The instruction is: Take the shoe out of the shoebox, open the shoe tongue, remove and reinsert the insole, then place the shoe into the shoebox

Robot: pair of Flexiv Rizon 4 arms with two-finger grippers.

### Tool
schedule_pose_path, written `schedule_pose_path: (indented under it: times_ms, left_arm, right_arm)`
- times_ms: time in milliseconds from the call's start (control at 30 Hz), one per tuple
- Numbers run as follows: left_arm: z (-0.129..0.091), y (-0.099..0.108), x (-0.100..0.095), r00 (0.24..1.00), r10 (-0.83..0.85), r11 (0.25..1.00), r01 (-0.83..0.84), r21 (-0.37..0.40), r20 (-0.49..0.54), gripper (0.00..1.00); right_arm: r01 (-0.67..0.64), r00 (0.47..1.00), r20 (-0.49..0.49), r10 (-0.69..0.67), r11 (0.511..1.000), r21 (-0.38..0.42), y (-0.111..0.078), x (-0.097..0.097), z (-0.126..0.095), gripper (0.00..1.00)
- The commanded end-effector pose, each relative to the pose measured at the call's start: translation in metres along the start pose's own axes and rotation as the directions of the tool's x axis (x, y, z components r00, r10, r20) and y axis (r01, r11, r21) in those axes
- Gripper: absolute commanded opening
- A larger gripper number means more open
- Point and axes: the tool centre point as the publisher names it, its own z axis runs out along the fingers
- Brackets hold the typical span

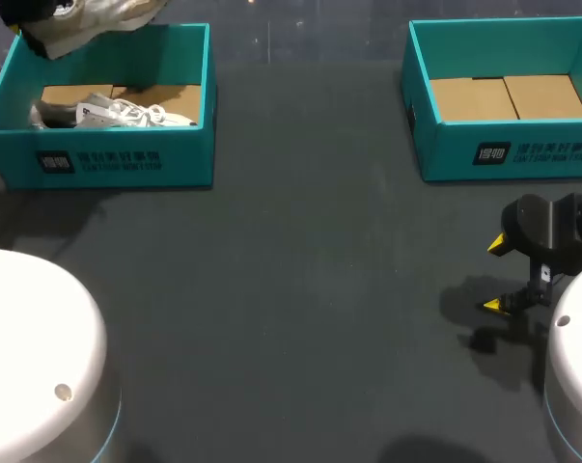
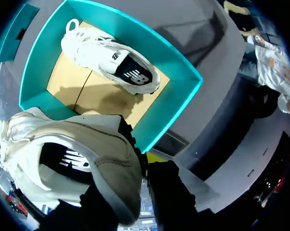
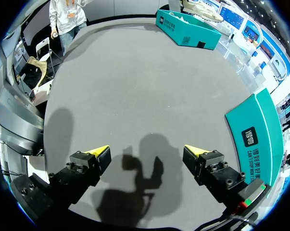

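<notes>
Held shoe (image 2: pixel 72 159): cream-white with a black insole, close against our left wrist camera. It is up in the air over the far-left corner of the left shoebox (image 1: pixel 126 159).
Left gripper (image 2: pixel 145 168): we count it clamped on the held shoe. One yellow tip shows just beside the shoe's edge, and the other finger is hidden behind the shoe.
Left shoebox: teal, open, lidless, sitting at the worktop's (image 1: pixel 300 270) far-left corner with its brown cardboard floor showing.
Second shoe (image 1: pixel 126 114): white with a black insole, standing upright on the left shoebox floor, under the held shoe and apart from it.
Right shoebox (image 1: pixel 508 154): teal and open, at the worktop's far-right corner. We see only brown cardboard inside.
Right gripper (image 3: pixel 147 150): fingers spread wide with nothing between them. It sits low over bare worktop near the right edge, on the near side of the right shoebox and not touching it. Its shadow falls on the surface below.
</notes>
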Motion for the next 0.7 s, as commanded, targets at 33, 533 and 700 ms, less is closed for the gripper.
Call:
schedule_pose_path:
  times_ms: [33,533,700]
  left_arm:
    - [0.004,0.016,0.007,0.949,0.205,0.972,-0.226,0.063,0.241,0.00]
    - [0.007,0.028,-0.004,0.918,0.307,0.940,-0.334,0.071,0.251,0.00]
    - [0.016,0.038,-0.007,0.899,0.375,0.913,-0.400,0.078,0.226,0.00]
  right_arm:
    - [0.000,1.000,0.003,0.000,1.000,0.002,0.000,0.002,-0.001,1.00]
    - [0.000,1.000,0.003,0.000,1.000,0.002,0.000,0.002,-0.001,1.00]
    - [0.000,1.000,0.003,0.000,1.000,0.002,0.000,0.002,-0.001,1.00]
